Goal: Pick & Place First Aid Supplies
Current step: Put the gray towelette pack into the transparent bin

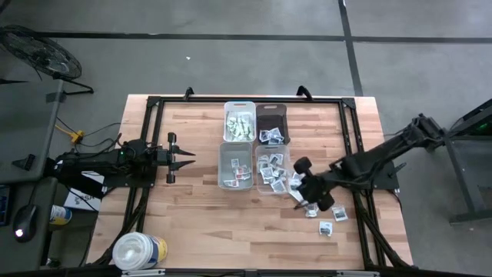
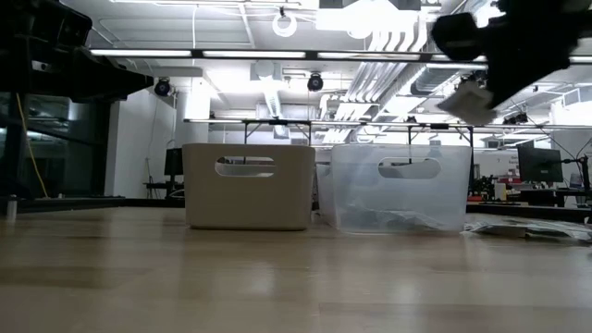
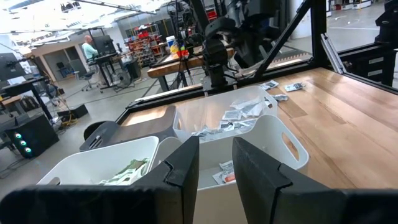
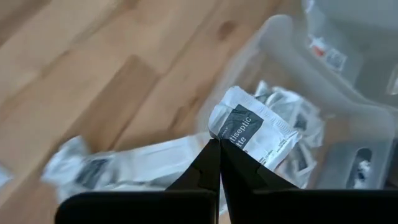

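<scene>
The right gripper has its two dark fingers pressed together on the corner of one antiseptic wipe packet, white with a dark printed panel. The packet hangs lifted off the table, just ahead of the fingertips. Beyond it sits the clear bin, already part-filled with similar packets. Behind and beside the gripper, more loose packets lie scattered on the wooden table.

The step in hand appears to be carrying this packet to a bin. To do it well, the pinch should hold firm on that small corner, since the paper could slip or swing. The gripper should likely travel until the packet is fully past the bin's rim before letting go, so the packet drops inside rather than catching on the wall.

From above, the right arm stretches in at a slant from the table's far right edge, with its gripper raised and just beside the clear bin's corner, over the scattered packets.

The left gripper waits well apart from the bins, level and pointed toward them, its fingers spread with a gap and holding nothing.
</scene>
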You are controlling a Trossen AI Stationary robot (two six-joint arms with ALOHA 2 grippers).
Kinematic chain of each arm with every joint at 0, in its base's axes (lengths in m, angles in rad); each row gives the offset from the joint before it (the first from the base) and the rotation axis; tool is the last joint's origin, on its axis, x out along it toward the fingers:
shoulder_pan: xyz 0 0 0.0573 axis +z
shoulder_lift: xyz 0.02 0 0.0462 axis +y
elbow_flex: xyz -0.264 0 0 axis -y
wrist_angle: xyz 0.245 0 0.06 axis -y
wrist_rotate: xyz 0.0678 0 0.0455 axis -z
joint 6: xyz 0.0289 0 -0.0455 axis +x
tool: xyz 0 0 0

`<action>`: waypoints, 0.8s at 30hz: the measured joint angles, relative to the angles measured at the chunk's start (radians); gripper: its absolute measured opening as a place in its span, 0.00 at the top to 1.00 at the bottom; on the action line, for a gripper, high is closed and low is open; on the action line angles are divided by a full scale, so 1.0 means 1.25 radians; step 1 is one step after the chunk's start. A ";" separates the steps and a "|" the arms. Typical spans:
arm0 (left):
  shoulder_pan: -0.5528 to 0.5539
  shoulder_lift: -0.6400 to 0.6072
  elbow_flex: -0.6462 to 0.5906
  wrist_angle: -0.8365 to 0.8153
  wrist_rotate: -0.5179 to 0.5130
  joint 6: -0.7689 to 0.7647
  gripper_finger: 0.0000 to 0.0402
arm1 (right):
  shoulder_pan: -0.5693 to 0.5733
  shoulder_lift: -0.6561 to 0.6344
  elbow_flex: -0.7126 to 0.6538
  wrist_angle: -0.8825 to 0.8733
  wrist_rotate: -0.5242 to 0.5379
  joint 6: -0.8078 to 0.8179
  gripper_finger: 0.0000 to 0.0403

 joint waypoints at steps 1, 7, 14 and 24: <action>0.000 0.000 0.000 0.000 0.000 0.000 0.76 | -0.018 0.006 0.000 0.017 -0.006 -0.013 1.00; 0.000 0.000 0.000 0.000 0.000 0.000 0.76 | -0.114 0.058 0.000 0.102 -0.038 -0.067 1.00; 0.000 0.000 0.000 0.000 0.000 0.000 0.76 | -0.194 0.138 0.003 0.175 -0.085 -0.094 1.00; 0.000 0.000 0.000 0.000 0.000 0.000 0.76 | -0.255 0.230 0.065 0.169 -0.084 -0.124 1.00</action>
